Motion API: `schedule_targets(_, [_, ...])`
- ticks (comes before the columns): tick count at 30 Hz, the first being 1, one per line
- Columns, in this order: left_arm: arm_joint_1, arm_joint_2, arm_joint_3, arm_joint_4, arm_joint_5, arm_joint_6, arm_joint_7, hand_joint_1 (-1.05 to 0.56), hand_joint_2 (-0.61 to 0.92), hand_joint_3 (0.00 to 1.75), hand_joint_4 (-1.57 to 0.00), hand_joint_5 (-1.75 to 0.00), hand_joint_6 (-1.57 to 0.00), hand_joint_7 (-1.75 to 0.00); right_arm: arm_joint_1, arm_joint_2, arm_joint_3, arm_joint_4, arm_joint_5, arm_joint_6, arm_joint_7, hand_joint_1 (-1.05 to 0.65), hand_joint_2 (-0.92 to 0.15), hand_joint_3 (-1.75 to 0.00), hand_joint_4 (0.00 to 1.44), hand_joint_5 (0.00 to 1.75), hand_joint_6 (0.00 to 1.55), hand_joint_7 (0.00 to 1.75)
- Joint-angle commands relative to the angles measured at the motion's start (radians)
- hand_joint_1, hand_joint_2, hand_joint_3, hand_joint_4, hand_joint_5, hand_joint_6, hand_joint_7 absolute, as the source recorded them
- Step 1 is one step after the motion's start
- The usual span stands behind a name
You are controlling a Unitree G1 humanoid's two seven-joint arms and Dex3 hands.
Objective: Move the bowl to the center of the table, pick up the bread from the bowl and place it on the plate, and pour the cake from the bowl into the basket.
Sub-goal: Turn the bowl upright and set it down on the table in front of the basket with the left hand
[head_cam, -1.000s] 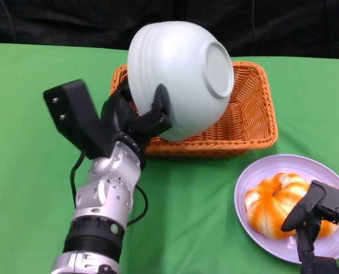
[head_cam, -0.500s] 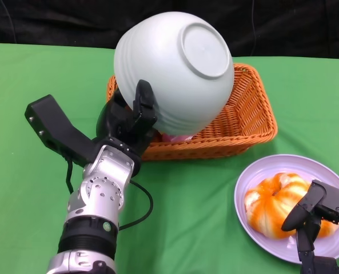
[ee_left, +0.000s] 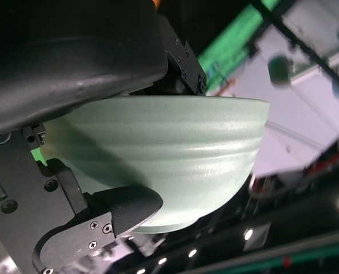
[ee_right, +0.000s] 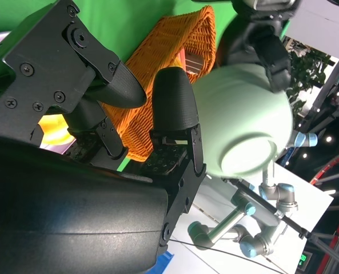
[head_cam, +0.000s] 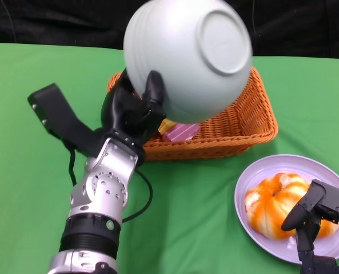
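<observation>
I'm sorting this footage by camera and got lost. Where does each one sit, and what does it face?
Head view: high on the robot, looking down at the table; the left hand tips the bowl over the basket; the right hand is by the plate.
Right wrist view: behind the right hand, facing basket and bowl.
Left wrist view: behind the left hand, against the bowl.
All three share the bowl.
</observation>
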Motion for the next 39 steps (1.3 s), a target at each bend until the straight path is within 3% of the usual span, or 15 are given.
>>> schedule_targets(1, [0.045, 0.010, -0.038, -0.095, 0.064, -0.019, -0.026, -0.20, 0.34, 1.65, -1.07, -1.75, -0.89, -1.75, 0.004, -0.010, -0.005, -0.003, 0.011, 0.006, 0.005, -0.09, -0.25, -1.58, 0.97, 1.75, 0.82, 1.52])
schedule_targets(12, [0.203, 0.131, -0.169, -0.308, 0.285, -0.099, -0.131, -0.21, 0.28, 1.63, -1.08, -1.75, -0.88, -1.75, 0.008, -0.010, -0.007, -0.008, 0.013, 0.007, 0.007, -0.10, -0.24, -1.59, 0.97, 1.75, 0.82, 1.52])
schedule_targets(18, [0.276, 0.214, -0.236, -0.340, 0.451, -0.338, -0.183, -0.23, 0.28, 1.64, -1.09, -1.75, -0.87, -1.75, 0.004, -0.011, -0.009, -0.001, 0.006, -0.003, 0.001, -0.09, -0.25, -1.58, 0.97, 1.75, 0.82, 1.51])
schedule_targets(28, [0.386, 0.386, -0.294, -0.395, 0.729, -0.732, -0.150, -0.18, 0.21, 1.73, -1.08, -1.75, -0.89, -1.75, 0.006, -0.008, -0.006, -0.013, 0.007, 0.006, 0.004, -0.08, -0.26, -1.56, 0.96, 1.75, 0.82, 1.49])
schedule_targets(34, [0.407, 0.482, -0.278, -0.350, 0.914, -0.989, -0.061, -0.17, 0.19, 1.72, -1.03, -1.75, -0.83, -1.75, 0.008, -0.007, -0.009, -0.015, 0.001, 0.008, -0.001, -0.08, -0.26, -1.56, 0.97, 1.75, 0.83, 1.49])
schedule_targets(39, [0.428, 0.547, -0.241, -0.310, 1.135, -1.158, 0.084, -0.19, 0.26, 1.64, -1.04, -1.75, -0.82, -1.75, 0.007, -0.009, -0.010, -0.015, 0.014, 0.007, 0.006, -0.08, -0.26, -1.56, 0.97, 1.75, 0.83, 1.48])
